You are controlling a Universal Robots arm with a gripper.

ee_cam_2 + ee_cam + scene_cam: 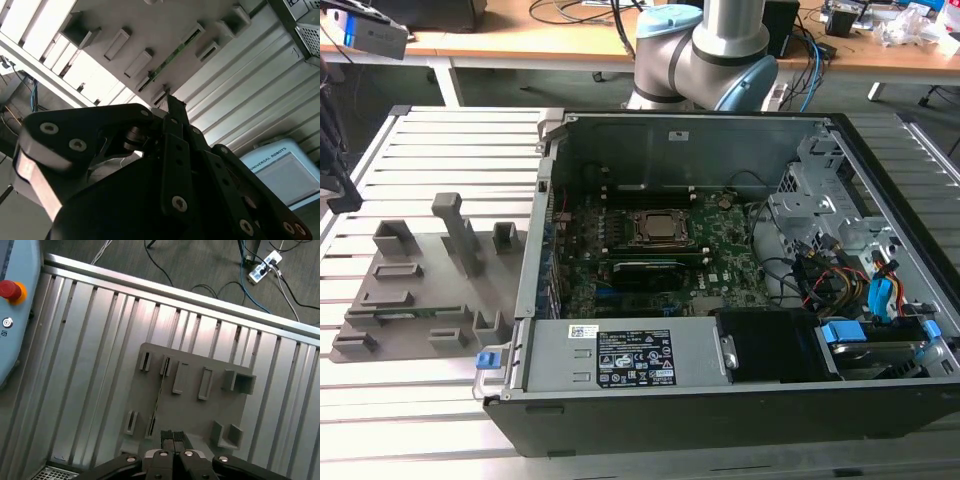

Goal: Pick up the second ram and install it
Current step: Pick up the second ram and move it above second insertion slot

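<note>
Black metal made up the gripper point(173, 435), whose jaws were pressed together with nothing between them, hanging above the near edge of the grey holder tray point(200, 415). Just beyond the tips stood the second ram point(157, 401), a thin green stick set on its edge in the tray's slots. In the first wrist view it read as little more than a dark line, its long axis running away from the gripper across the tray. The second wrist view caught its green edge point(169, 58) past the gripper point(173, 103). In the exterior view the stick point(415, 313) lay lengthwise along the tray's near side, running between that view's left and right. That view also took in the open computer case point(650, 425) and its motherboard point(720, 250), set on the slatted table point(430, 400) beside the tray.
</note>
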